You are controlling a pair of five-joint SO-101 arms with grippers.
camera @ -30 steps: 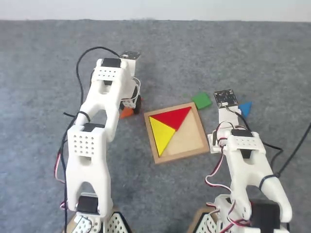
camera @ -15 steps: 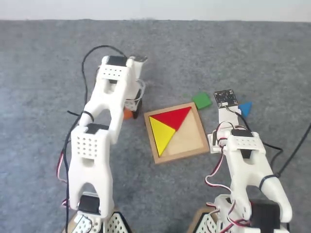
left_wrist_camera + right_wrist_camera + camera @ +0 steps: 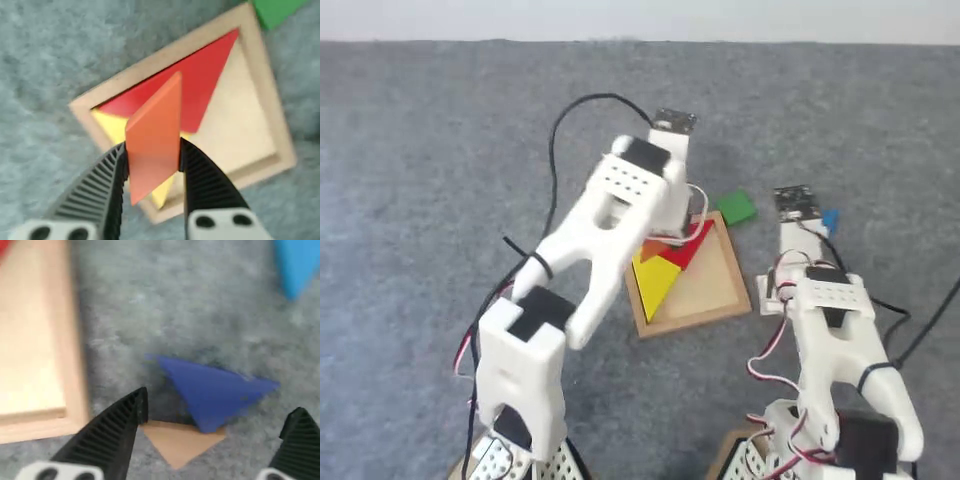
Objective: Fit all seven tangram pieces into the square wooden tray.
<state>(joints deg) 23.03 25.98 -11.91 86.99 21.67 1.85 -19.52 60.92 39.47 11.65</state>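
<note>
The left arm has swung across from the carpet (image 3: pixel 440 150) beside the tray (image 3: pixel 692 318) and now hangs over the board, taking the orange piece (image 3: pixel 155 132) with it; a second ago that piece lay on the carpet off the tray's far left corner. The left gripper (image 3: pixel 151 150) is clamped on the orange piece, one ribbed finger on each of two opposite side edges. The piece is held flat between them and juts out past the fingertips, above the seam where the red triangle (image 3: pixel 207 82) meets the yellow triangle (image 3: pixel 106 124). The lift looks done, and the job now seems to be turning and lowering the third piece into the bare wood left in the tray. The right gripper (image 3: pixel 220 407) hovers with its jaws spread wide on either side of a dark blue triangle (image 3: pixel 210 387), which lies flat on the carpet just outside the tray's rim, untouched by either finger. A green piece (image 3: pixel 736 208) and a light blue piece (image 3: pixel 295 265) wait on the carpet nearby.
</note>
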